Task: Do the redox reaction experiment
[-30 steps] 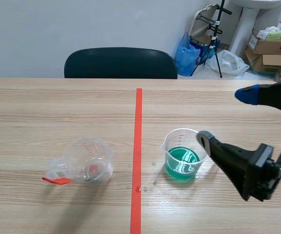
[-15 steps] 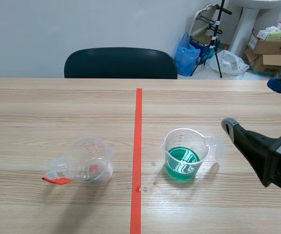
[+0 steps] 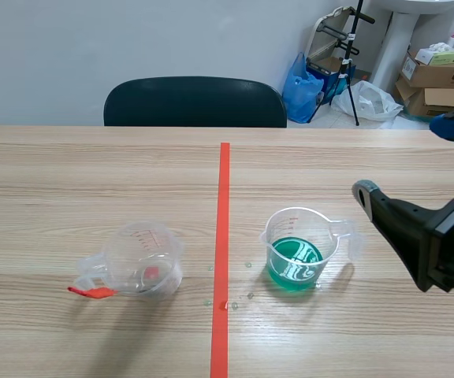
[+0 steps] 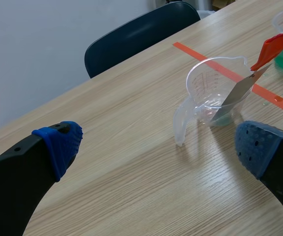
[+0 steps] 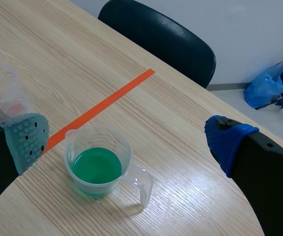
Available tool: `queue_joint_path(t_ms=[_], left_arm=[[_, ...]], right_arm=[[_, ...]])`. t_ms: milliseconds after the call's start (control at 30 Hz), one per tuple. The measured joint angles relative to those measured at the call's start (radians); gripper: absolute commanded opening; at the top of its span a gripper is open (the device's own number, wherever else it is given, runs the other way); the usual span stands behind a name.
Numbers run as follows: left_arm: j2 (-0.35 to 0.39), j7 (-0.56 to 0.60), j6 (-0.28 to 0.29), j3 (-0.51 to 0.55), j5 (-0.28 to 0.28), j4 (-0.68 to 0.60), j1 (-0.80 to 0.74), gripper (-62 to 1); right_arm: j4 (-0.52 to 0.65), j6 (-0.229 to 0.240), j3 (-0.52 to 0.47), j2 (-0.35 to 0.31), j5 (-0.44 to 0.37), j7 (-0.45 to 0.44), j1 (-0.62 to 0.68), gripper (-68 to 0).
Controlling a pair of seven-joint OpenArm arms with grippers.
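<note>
Blue and grey-green dotted pads stand wide apart on my right gripper (image 5: 127,141), so that pincer is open and holds nothing. Ahead of it and lower down, between the two fingers as I look along them, the clear beaker of green liquid (image 5: 98,162) stands upright on the wooden table (image 5: 190,196). Its handle is turned toward my right arm. In the scene view the gripper hangs just beside that handle, on the right of the orange-red tape line (image 3: 222,252), and as far as I can tell it is not touching the beaker.

My left gripper (image 4: 159,146) is open too, its blue pads far apart with nothing between them. Ahead of it, nearer its right finger, the second clear beaker (image 4: 211,93) stands upright. An orange-handled spatula (image 4: 253,69) leans inside, blade down at the bottom, handle out over the rim. This beaker sits left of the tape line, well apart from the green one.

A few small drops (image 3: 248,265) lie on the wood near the tape, between the beakers. A dark chair (image 3: 195,102) stands at the table's far edge. Beyond it, at the right, are cardboard boxes (image 3: 440,75) and a blue bag (image 3: 300,90).
</note>
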State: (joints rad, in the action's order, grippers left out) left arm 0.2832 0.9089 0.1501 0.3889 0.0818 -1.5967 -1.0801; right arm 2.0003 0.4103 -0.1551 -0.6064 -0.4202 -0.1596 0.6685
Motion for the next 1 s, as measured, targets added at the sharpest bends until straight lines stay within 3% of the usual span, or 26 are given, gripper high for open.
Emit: queue_joint_path(t_ms=[133,267,1000], left_arm=[[0.0,0.0,0.0,0.0,0.0,0.0,0.0,1.4],[0.0,0.0,0.0,0.0,0.0,0.0,0.0,1.4],[0.0,0.0,0.0,0.0,0.0,0.0,0.0,1.4]], right_arm=[[0.0,0.0,0.0,0.0,0.0,0.0,0.0,0.4],[0.0,-0.03,0.0,0.0,0.0,0.0,0.0,0.4],[0.0,-0.029,0.0,0.0,-0.057,-0.015,0.0,0.4]])
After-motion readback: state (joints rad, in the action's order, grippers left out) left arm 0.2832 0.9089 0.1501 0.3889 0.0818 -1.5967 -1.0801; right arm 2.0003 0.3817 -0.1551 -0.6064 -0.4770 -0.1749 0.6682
